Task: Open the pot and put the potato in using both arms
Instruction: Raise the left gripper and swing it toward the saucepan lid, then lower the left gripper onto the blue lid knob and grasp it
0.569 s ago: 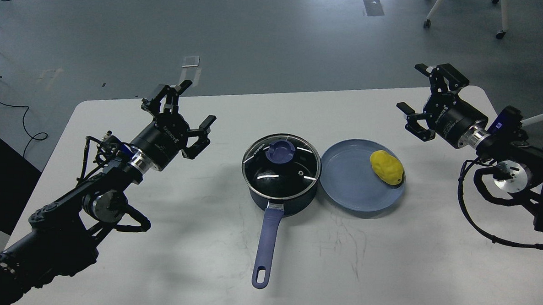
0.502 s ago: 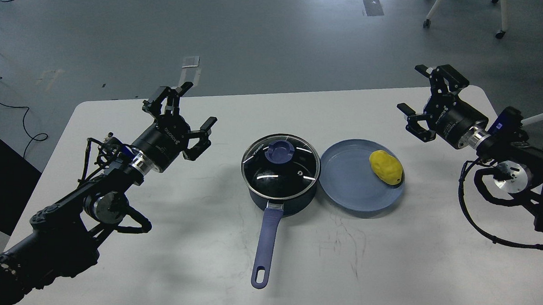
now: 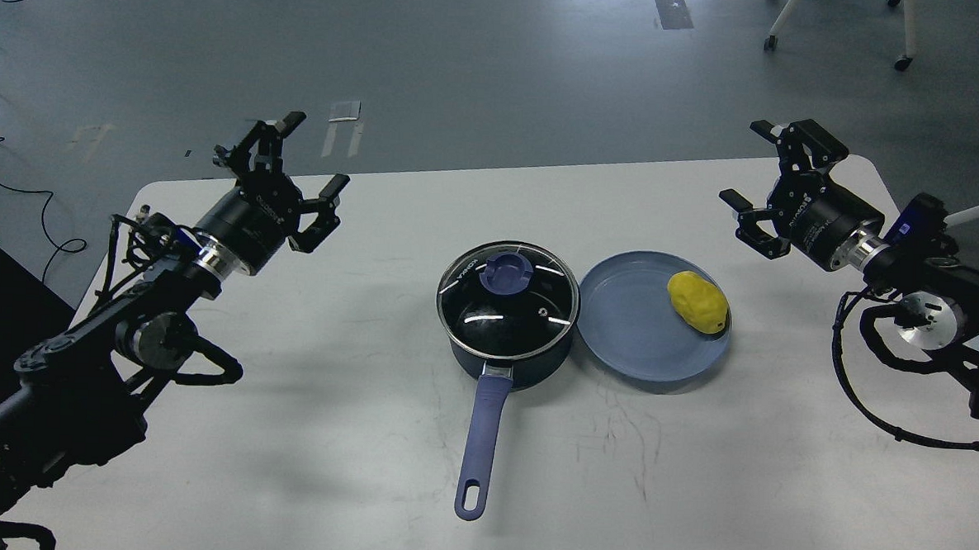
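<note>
- Left gripper is hovering left of the pot, jaws apart.
- Right gripper is hanging beyond the potato, jaws apart.

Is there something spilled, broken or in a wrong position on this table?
Nothing stands out. The glass lid sits flat on the pot, the potato lies on the blue plate, and no spill shows on the table.

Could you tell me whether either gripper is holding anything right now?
Nothing is held: the left gripper and right gripper are both open and empty.
</note>
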You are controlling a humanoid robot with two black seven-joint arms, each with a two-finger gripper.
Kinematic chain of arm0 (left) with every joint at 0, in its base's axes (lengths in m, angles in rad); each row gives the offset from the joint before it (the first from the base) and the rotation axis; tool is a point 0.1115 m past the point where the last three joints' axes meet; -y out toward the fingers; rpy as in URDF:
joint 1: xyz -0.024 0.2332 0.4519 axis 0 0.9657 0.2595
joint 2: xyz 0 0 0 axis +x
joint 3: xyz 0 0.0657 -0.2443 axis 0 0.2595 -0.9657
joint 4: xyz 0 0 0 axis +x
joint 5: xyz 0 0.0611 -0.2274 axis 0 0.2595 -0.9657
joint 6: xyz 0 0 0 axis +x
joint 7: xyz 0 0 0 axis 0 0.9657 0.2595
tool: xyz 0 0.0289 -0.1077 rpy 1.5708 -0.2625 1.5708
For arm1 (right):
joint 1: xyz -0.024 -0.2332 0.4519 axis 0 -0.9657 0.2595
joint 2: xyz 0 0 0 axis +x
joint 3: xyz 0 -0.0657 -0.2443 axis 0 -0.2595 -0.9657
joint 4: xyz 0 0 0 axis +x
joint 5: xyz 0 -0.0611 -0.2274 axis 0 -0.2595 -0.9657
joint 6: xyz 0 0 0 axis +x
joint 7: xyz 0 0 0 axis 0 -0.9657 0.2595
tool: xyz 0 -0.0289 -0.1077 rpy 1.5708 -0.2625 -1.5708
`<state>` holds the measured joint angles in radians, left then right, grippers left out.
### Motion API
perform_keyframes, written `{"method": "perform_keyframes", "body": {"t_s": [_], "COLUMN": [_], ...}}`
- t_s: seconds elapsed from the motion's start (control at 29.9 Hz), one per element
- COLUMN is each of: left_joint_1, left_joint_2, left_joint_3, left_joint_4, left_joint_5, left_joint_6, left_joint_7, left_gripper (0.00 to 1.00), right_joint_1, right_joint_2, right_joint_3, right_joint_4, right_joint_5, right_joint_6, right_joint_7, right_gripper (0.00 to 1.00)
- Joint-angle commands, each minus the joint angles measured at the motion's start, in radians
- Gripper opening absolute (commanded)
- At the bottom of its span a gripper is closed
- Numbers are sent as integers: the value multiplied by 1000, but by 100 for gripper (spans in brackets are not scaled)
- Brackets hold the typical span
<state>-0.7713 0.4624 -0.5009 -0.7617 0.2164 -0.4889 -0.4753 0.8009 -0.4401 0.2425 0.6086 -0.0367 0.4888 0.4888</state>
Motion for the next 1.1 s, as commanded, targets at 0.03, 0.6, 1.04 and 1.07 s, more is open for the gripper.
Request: {"method": "perform_keyframes", "body": {"t_s": [0.03, 0.6, 1.04, 1.07], "left_joint_1": [-124, -171, -229, -229], "left_joint_2": [70, 42, -105, -108], "left_joint_3": [5, 50, 165, 166], "left_joint_4": [-80, -510, -297, -297], "left_joint_5": [272, 1741, 1871, 1870], "left_joint_6": [0, 49, 119, 119], "left_joint_7": [-13, -13, -13, -13], "left_gripper": [98, 98, 98, 98], "right_joint_1": [1, 0, -2, -2], "right_joint_2": [-11, -25, -28, -28], "right_joint_3": [0, 0, 0, 0], "right_joint_4": [0, 7, 10, 10], "right_joint_5": [0, -2, -9, -9], "right_joint_6": [0, 0, 0, 0], "right_joint_7": [0, 0, 0, 0], "right_gripper": [100, 100, 100, 100]}}
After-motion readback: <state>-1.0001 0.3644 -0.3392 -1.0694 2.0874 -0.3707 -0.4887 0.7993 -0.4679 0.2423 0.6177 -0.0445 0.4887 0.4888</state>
